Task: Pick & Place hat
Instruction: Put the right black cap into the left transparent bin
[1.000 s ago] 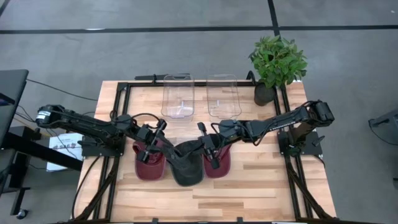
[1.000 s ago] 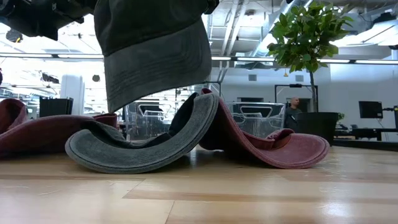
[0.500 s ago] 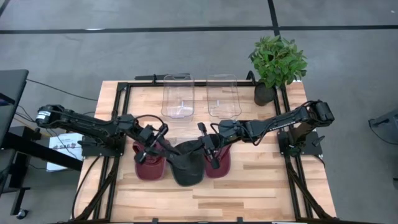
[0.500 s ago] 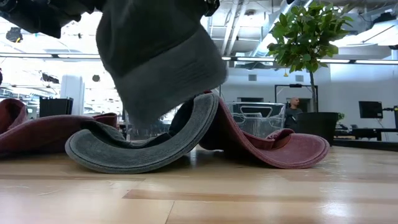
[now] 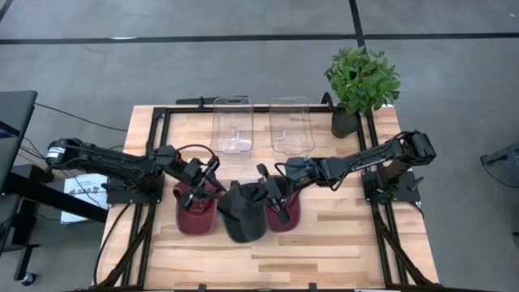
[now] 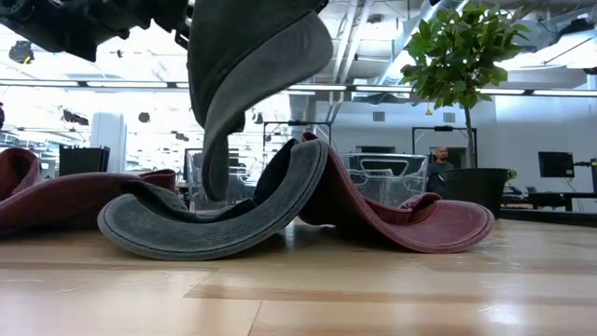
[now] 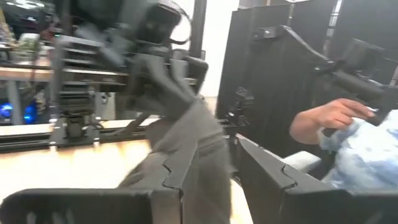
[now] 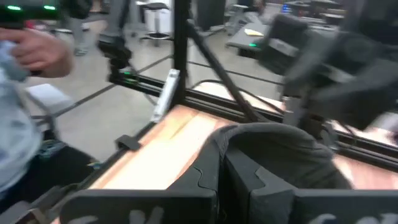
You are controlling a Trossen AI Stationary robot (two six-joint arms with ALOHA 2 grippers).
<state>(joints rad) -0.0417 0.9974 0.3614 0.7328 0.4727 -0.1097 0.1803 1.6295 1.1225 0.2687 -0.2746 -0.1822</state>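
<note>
Hat work at mid-table: the right claw alone holds one grey hat [image 5: 242, 212] aloft, its brim drooping toward the caps lying on the table [image 5: 340, 243]. The right claw [image 5: 272, 197] is clamped tight on the hat's right side; the left claw [image 5: 200, 185] is beside it with fingers [image 7: 177, 180] partly open, not gripping the cloth that shows between them in the left wrist view. The hat hangs just above a second grey cap [image 6: 215, 219] curled on the wood, with a maroon cap [image 5: 195, 215] beside it toward the table's left edge and another maroon cap [image 6: 401, 219] toward the right edge. Judging by the task, the lift is best kept level and slow, the right grip kept firm so the cloth neither stretches nor slips, and raised clear of the caps below before any carry toward the two clear bins [image 5: 233, 126] at the far edge.
</note>
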